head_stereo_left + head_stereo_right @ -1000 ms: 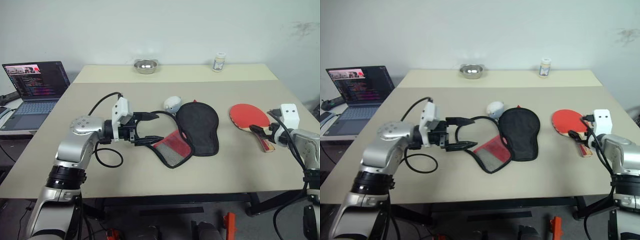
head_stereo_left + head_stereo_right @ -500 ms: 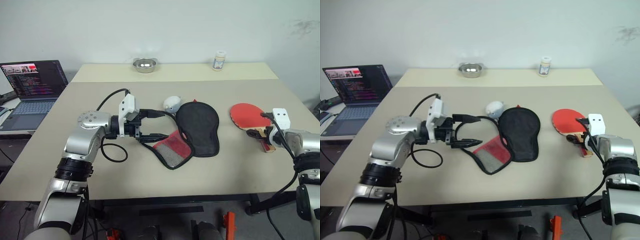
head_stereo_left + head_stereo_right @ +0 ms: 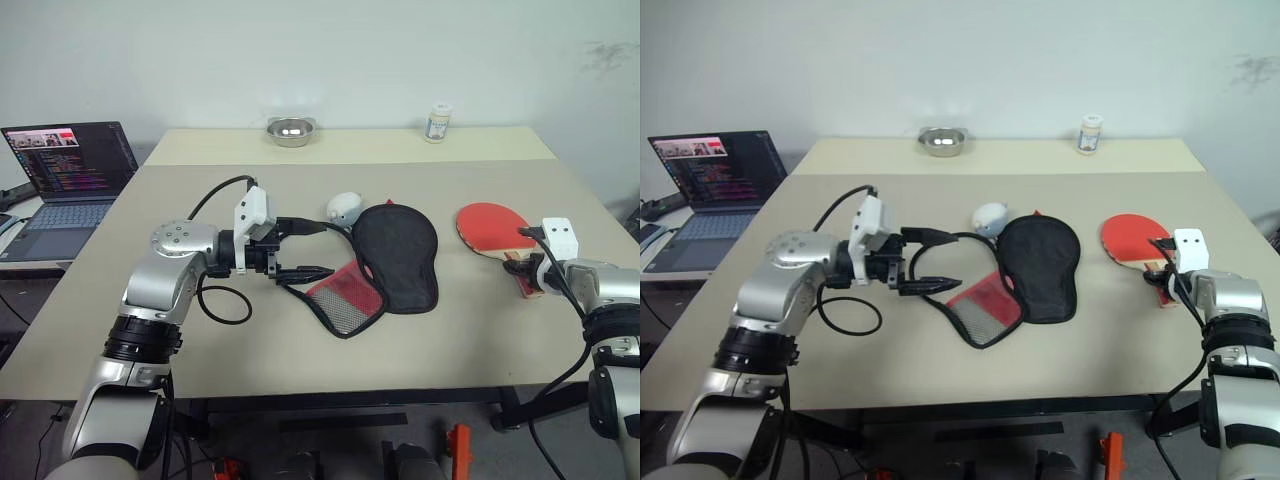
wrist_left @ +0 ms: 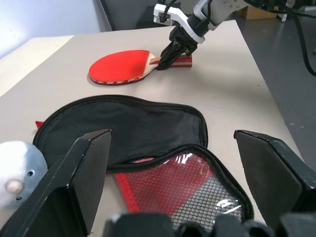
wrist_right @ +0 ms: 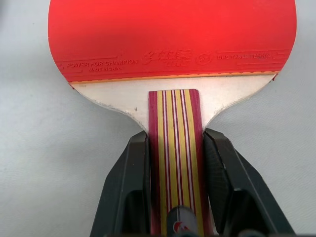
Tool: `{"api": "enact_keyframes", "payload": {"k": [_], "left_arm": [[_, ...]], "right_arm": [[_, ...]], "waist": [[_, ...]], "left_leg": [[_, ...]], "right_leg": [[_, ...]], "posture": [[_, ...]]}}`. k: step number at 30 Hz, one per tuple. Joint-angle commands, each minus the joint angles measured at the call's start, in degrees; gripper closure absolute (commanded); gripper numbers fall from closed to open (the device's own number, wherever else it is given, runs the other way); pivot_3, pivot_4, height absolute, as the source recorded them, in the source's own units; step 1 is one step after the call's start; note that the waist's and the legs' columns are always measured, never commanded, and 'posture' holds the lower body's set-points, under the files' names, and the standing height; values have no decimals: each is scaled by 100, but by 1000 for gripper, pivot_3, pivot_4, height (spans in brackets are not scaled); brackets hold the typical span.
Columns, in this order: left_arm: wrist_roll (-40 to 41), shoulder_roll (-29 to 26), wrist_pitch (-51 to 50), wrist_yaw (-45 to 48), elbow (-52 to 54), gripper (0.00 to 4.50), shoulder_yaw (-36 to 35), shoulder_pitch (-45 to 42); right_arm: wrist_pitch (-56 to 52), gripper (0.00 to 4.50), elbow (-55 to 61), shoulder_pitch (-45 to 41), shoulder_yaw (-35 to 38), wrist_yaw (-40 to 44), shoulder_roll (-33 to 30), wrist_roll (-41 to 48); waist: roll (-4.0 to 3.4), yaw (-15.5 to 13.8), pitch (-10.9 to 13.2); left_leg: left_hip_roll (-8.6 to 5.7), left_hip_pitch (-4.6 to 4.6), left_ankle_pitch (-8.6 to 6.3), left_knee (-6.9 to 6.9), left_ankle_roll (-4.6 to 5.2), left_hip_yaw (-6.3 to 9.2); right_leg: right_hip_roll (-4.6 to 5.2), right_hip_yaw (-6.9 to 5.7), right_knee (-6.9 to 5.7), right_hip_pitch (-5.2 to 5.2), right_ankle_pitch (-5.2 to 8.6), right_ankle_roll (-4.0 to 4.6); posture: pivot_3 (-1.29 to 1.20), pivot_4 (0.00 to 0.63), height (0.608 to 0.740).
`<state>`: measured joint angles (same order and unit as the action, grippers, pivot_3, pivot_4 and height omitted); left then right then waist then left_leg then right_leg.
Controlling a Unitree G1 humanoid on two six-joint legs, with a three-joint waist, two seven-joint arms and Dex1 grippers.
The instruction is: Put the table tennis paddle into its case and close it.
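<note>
**Paddle gripped, not yet cased**

Table tennis paddle (image 3: 492,229) lies flat on the table (image 3: 200,340), right side, well apart from the case. Right gripper (image 5: 175,163) is clamped on its striped handle, both fingers touching. Case (image 3: 385,265) lies mid-table, mouth gaping, red mesh side folded out. Left gripper (image 3: 310,249) hangs spread wide just beside the case opening, holding nothing. Left to do: lift, insert, zip. Whitish rounded object (image 3: 343,208) touches the case's far edge; bowl (image 3: 291,131), bottle (image 3: 437,123) and laptop (image 3: 68,165) sit clear.
</note>
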<state>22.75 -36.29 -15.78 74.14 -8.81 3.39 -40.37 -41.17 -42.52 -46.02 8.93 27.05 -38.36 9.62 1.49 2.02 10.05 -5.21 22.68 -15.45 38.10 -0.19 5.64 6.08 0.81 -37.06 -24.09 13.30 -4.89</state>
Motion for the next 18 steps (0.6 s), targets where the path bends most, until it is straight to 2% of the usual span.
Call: {"api": "enact_keyframes", "payload": {"k": [1, 5, 9, 13, 18], "left_arm": [[205, -193, 12, 113, 161, 166, -315, 103], [323, -473, -98, 205, 289, 166, -497, 472], [335, -553, -176, 85, 381, 166, -597, 649], [356, -559, -244, -1, 491, 166, -612, 683], [353, -546, -342, -76, 590, 166, -584, 660]], "right_arm": [[-258, 3415, 938, -59, 377, -314, 56, 219], [-1363, 3415, 2960, 101, 734, -766, 513, 684], [-2403, 3415, 4757, 422, 856, -1468, 1506, 1012], [-2956, 3416, 5723, 690, 925, -2198, 2621, 1030], [-2969, 3416, 6057, 984, 745, -2795, 3639, 898]], "waist": [[-4, 13, 2], [-27, 83, 13], [-26, 74, 11], [-26, -2, 11], [-27, -36, 12]], "left_leg": [[0, 2, 0, 0, 0, -1], [3, 14, 0, -7, -1, -5], [6, 21, 0, -7, -2, 0], [1, 20, 0, -3, -1, 7], [-3, 22, 0, -3, -2, 9]], "right_leg": [[0, 2, -1, -3, 0, 0], [0, 9, -8, -28, 1, 1], [-1, 4, -3, -32, 1, 2], [2, 1, -3, -27, 1, 2], [3, 0, -6, -30, 1, 2]], "posture": [[0, 150, 740], [0, 150, 740], [0, 150, 740], [0, 150, 740], [0, 150, 740]]}}
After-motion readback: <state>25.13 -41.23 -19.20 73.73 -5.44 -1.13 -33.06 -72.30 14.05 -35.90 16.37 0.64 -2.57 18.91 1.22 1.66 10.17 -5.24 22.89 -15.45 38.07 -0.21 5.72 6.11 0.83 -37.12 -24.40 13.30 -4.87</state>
